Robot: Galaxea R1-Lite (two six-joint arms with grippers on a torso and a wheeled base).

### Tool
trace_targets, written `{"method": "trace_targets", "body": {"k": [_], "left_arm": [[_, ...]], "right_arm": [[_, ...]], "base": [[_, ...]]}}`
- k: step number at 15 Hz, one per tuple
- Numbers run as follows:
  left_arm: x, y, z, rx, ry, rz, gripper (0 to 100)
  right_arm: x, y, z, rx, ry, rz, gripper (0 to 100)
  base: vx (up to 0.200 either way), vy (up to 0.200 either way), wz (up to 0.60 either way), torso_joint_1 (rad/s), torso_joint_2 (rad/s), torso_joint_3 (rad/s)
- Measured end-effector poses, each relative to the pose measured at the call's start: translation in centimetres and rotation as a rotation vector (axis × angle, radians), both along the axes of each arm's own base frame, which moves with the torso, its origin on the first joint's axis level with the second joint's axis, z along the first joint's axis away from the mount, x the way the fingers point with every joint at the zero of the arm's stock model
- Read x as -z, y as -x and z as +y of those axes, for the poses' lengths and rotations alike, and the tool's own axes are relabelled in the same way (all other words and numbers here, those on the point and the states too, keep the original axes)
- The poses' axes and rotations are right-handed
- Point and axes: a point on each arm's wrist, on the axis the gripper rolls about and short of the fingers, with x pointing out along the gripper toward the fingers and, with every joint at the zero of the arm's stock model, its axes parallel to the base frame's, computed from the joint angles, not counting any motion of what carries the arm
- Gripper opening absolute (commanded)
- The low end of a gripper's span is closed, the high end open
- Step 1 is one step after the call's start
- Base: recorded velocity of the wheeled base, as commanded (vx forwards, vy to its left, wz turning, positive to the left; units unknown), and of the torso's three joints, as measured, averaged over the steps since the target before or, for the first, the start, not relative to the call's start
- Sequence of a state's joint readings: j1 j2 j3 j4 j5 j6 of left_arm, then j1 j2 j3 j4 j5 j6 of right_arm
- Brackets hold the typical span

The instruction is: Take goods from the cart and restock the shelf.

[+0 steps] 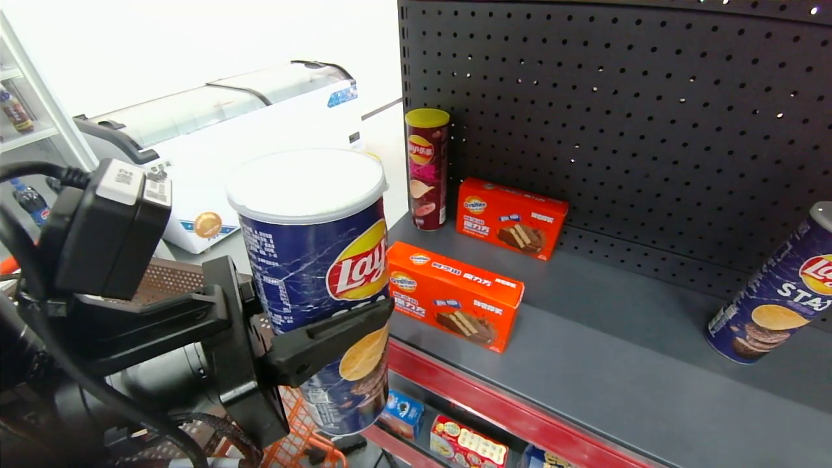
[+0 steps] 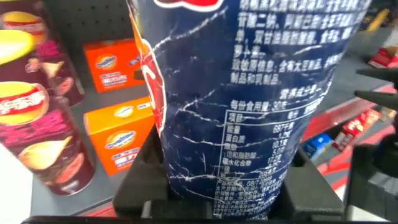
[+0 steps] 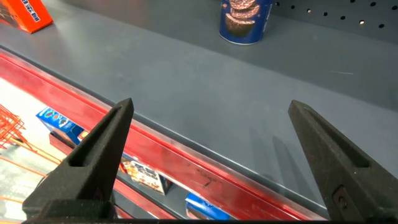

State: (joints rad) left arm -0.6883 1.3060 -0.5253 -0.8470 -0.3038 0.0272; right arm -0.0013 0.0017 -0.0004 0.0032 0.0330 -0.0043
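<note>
Can (image 1: 305,260) sat upright, pinched tight in left jaws, just off the shelf (image 1: 617,351) front edge near an orange box (image 1: 455,296) | right jaws were wide open, nothing in them, over the shelf | second can (image 1: 773,292) stood on shelf far right

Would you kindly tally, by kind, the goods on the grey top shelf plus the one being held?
Blue chip cans: 2 (held can; far-right can)
Maroon chip cans: 2
Orange boxes: 2 (front box; rear box)
Total: 6
</note>
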Motion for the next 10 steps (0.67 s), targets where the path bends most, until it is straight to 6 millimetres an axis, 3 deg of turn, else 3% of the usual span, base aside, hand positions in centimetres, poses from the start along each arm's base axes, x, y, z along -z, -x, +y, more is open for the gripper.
{"method": "trace_targets", "body": {"k": [8, 10], "left_arm": [[0.21, -0.13, -0.17, 0.018, -0.008, 0.005, 0], [0.21, -0.18, -0.17, 0.016, -0.008, 0.007, 0]], "right_arm": [[-0.01, 0.0, 0.0, 0.0, 0.0, 0.0, 100], [-0.02, 0.0, 0.0, 0.0, 0.0, -0.001, 100]], "base": [[0.0, 0.0, -0.6, 0.001, 0.0, 0.005], [0.0, 0.0, 0.0, 0.0, 0.0, 0.0]]}}
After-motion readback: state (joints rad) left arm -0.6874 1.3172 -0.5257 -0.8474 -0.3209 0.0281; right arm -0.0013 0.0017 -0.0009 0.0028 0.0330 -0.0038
